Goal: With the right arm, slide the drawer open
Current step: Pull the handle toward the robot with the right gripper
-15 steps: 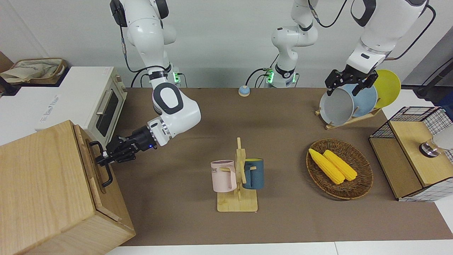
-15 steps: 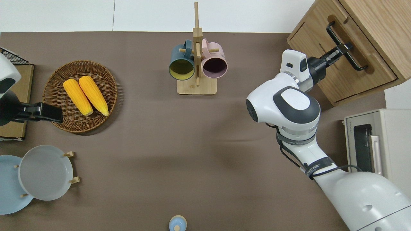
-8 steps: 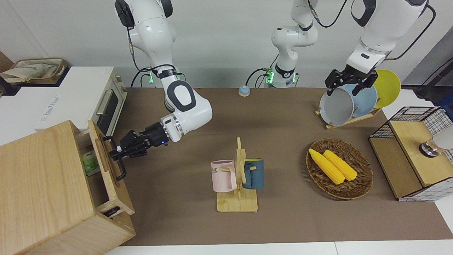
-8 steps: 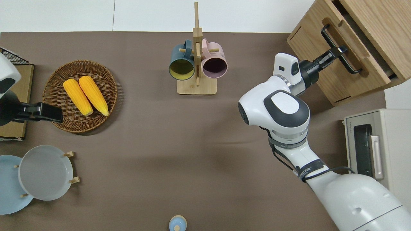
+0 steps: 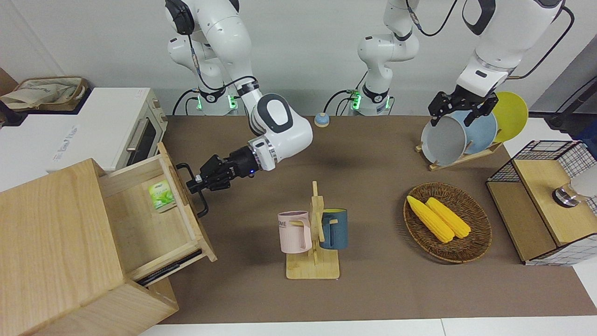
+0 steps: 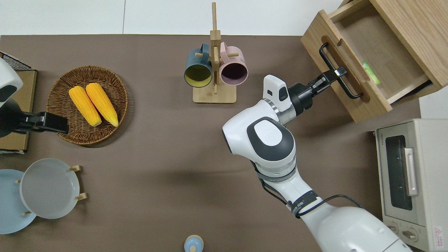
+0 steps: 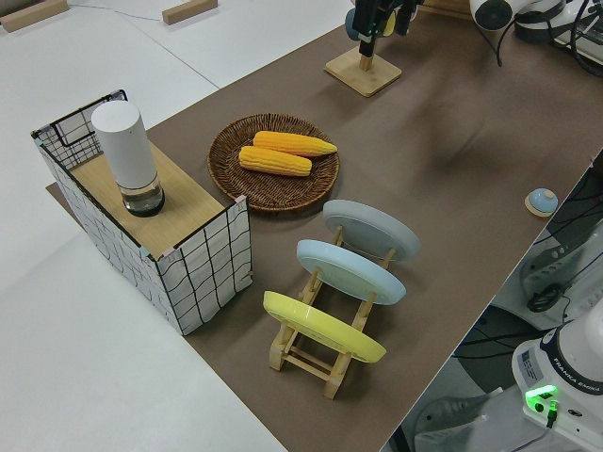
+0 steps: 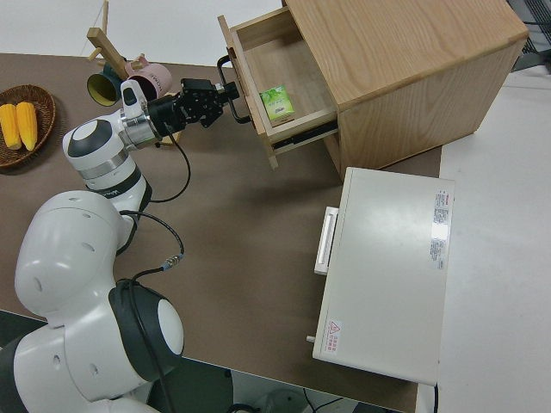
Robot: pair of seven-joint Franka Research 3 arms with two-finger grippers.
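Drawer out toward mug rack

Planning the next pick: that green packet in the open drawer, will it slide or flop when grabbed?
The green packet looks small, flat and thin, so probably light and a bit bendy. It lies loose on the smooth drawer floor by the front panel, so a nudge would likely slide it. The right tool is shut on the handle.

The drawer has slid far out, the right arm's fingers gripping its handle.
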